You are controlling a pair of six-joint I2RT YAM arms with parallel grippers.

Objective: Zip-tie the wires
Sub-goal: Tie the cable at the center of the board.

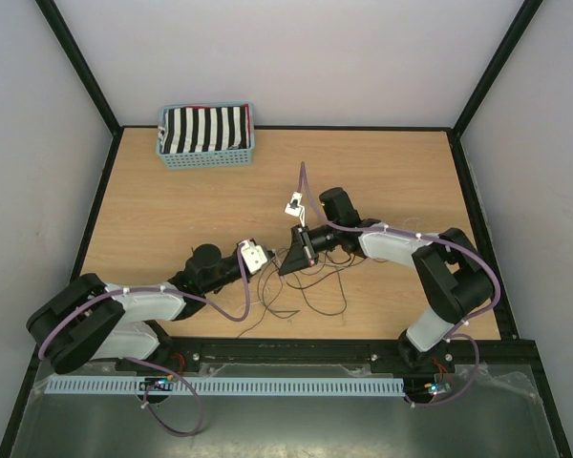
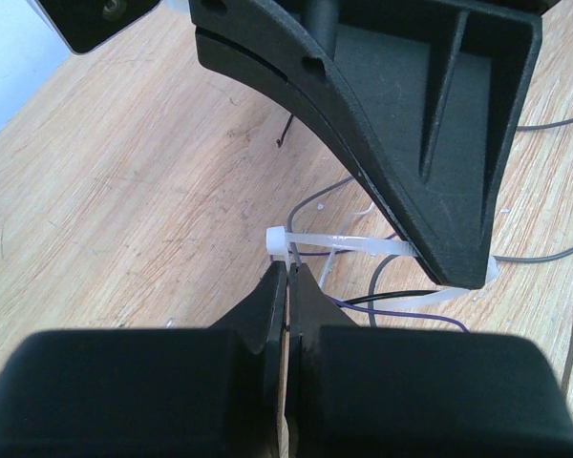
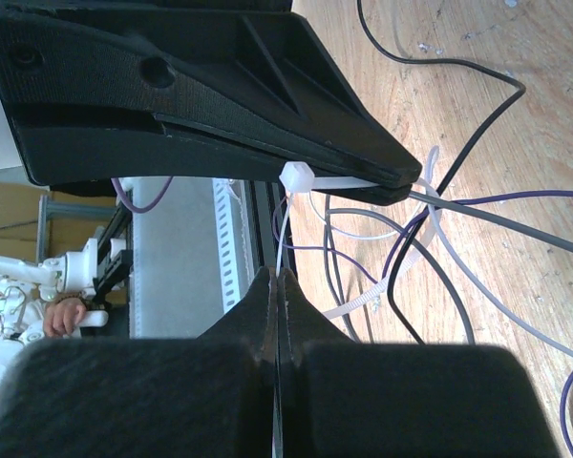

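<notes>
At the middle of the wooden table (image 1: pixel 172 210), the wires (image 1: pixel 323 267) lay in loose loops between the two arms, trailing toward the near edge. The right gripper (image 3: pixel 277 275) was clenched on the strap of a white zip tie (image 2: pixel 339 241), and its broad finger hid where the strap met the strands. The left gripper (image 2: pixel 287 271) was pressed closed just under the tie's head; whether it pinched anything could not be made out. At the far left stood a blue basket (image 1: pixel 206 158) holding striped cloth (image 1: pixel 205 129).
</notes>
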